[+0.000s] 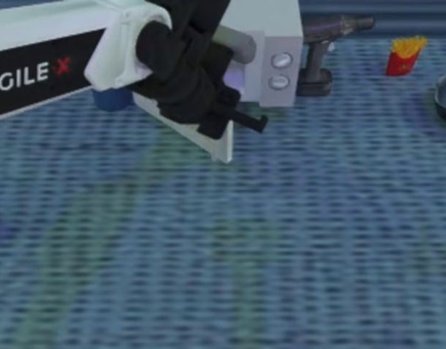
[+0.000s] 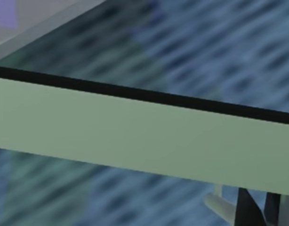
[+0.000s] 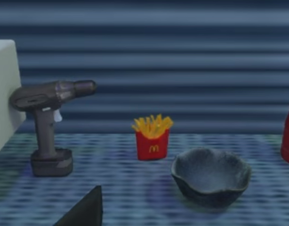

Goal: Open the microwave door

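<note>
Closest to the overhead camera, the left arm's white-and-black link sweeps in from the top view's left, ending in the black left gripper [image 1: 234, 116] at the free edge of the flat white microwave door [image 1: 197, 134]. That door stands swung well out from the white boxy microwave [image 1: 270, 43], angled toward the table's front, with the cavity's lit interior showing behind the wrist. The gripper sits there probably because the free edge gives the longest lever about the hinge. Two black fingers [image 1: 250, 120] poke just past the door's edge; how far apart they stand, and whether they pinch the panel or only hook it, cannot be told from above. Two round silver knobs [image 1: 280, 70] mark the fixed panel to the door's right. Beside the oven stand a dark grey power drill [image 1: 321, 51] and a red carton of fries [image 1: 404, 57]; a blue object [image 1: 110, 98] peeks out under the arm.

From the left wrist camera, a pale green band with a black edge fills the frame, most likely the door's rim seen close, with blue woven table cloth [image 2: 220, 42] beyond it. Dark finger parts show at one corner, too cropped to judge the gap.

From the right wrist camera, the parked right arm looks across the drill, the fries and a dark grey scalloped bowl [image 3: 211, 176]; only a dark wedge of its own gripper shows.
</note>
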Robot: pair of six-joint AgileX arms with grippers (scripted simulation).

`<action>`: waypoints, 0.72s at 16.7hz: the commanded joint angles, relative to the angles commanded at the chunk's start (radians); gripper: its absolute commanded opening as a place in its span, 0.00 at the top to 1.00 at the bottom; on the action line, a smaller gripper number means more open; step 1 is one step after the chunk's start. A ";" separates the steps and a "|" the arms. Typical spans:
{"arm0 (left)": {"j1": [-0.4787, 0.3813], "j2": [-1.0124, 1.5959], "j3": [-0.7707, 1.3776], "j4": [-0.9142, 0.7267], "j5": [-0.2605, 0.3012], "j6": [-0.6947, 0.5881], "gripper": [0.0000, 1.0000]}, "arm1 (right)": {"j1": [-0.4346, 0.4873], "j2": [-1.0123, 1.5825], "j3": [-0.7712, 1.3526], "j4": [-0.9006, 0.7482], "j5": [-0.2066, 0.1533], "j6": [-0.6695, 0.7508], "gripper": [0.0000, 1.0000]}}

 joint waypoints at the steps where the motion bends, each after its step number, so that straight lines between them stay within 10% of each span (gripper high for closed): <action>1: 0.000 0.000 0.000 0.000 0.000 0.000 1.00 | 0.000 0.000 0.000 0.000 0.000 0.000 0.00; 12: 0.045 -0.066 -0.088 0.016 0.081 0.140 1.00 | 0.000 0.000 0.000 0.000 0.000 0.000 0.00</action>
